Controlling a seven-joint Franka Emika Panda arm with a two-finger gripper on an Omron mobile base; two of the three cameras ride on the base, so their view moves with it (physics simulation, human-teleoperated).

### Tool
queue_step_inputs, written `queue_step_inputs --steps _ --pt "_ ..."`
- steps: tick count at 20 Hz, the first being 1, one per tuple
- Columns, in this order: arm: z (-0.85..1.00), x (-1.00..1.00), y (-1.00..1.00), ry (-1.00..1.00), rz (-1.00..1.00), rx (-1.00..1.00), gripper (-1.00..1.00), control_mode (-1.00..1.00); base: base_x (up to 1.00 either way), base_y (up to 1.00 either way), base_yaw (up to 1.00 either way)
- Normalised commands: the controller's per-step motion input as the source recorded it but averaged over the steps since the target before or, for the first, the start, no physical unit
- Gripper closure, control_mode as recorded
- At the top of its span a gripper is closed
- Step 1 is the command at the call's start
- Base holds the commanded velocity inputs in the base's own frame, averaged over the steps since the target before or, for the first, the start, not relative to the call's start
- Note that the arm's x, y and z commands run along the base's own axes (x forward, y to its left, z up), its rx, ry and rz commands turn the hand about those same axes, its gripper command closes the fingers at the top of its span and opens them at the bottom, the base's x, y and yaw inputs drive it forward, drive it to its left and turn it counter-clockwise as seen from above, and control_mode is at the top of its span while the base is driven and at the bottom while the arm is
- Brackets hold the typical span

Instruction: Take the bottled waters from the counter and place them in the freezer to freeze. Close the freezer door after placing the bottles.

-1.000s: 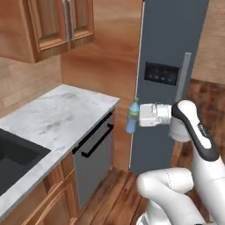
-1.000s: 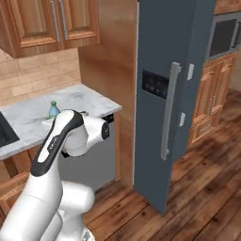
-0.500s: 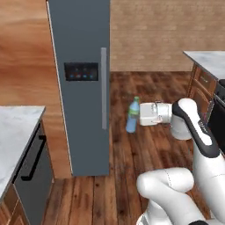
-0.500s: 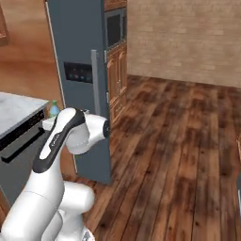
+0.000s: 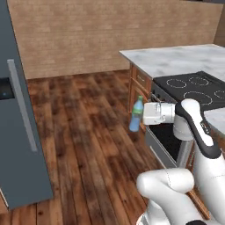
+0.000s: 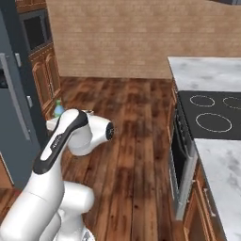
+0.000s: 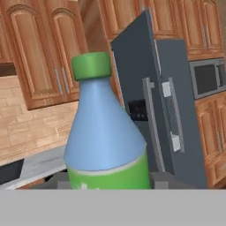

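Observation:
My gripper [image 5: 143, 115] is shut on a pale blue bottled water [image 5: 135, 119] with a green cap, held upright out in front of the arm above the wooden floor. In the hand view the same bottle [image 7: 104, 132] stands close up, its green label at the bottom hiding the fingertips. Its cap [image 6: 58, 108] peeks past the arm in the right base view. The dark slate-grey freezer [image 5: 17, 132] stands at the far left, well apart from the bottle. Its door with the long bar handle [image 7: 152, 128] looks open. A strip of the counter [image 7: 37, 164] shows low on the left.
A black stove top [image 5: 193, 88] set in a marble worktop [image 5: 176, 57] stands close on the right, with the oven front [image 6: 178, 155] below it. Wooden cabinets [image 7: 39, 48] line the wall beside the freezer. Open wooden floor [image 5: 88, 132] lies between stove and freezer.
Both base views have swung round: the freezer has slid to the far left and a stove has come in on the right. The bottle stays in the shut gripper.

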Motion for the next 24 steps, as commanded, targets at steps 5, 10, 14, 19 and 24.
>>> queue_step_inputs --steps 5,10,14,19,24 --pt "0.0 0.0 0.0 0.0 0.0 0.0 1.0 1.0 1.0 -0.44 -0.05" --pt "0.0 0.0 0.0 0.0 0.0 0.0 1.0 1.0 1.0 -0.07 0.01" --pt "0.0 0.0 0.0 0.0 0.0 0.0 1.0 1.0 1.0 0.0 0.06" --pt "0.0 0.0 0.0 0.0 0.0 0.0 1.0 1.0 1.0 0.0 0.12" --pt "0.0 0.0 0.0 0.0 0.0 0.0 1.0 1.0 1.0 0.0 0.14"
